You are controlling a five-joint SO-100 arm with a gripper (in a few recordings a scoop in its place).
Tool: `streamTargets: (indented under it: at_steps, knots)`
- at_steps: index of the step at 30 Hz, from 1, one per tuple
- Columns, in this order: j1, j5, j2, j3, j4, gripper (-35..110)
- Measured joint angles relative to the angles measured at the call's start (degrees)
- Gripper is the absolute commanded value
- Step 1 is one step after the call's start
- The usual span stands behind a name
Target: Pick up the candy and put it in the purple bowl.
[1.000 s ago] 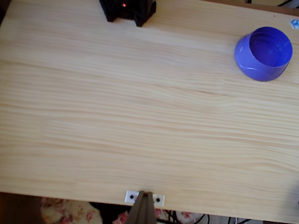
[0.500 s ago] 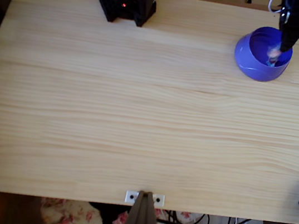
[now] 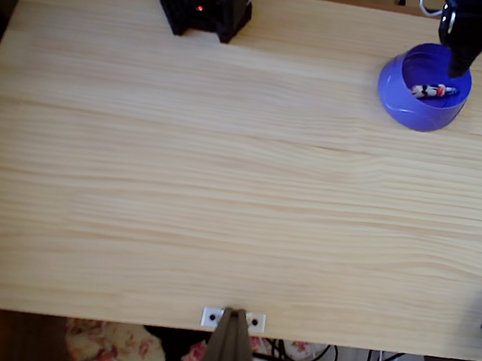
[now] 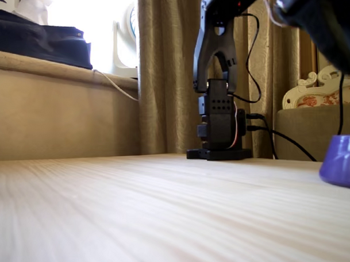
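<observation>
Lying inside the purple bowl near the counter's far right corner, the candy was free; the jaws' state I couldn't tell. Lifting carelessly might clip the rim.

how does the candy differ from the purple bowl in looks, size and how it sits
The candy is a thin strip with a red and white middle; the purple bowl is round and one plain blue-violet colour. The candy is far smaller, taking up a small part of the bowl's inside. The candy lies flat inside the bowl, while the bowl stands upright on the wooden table. Both sit at the table's far right corner in the overhead view.
</observation>
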State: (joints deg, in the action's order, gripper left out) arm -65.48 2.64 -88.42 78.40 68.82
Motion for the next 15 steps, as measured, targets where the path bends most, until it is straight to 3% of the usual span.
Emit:
streamTargets:
  at_steps: [7,15]
  knots:
    - [13.8,1.1,-14.9,16.2,-1.7,-1]
    - [42.6,-3.0,-39.8,41.7,-10.0,-1]
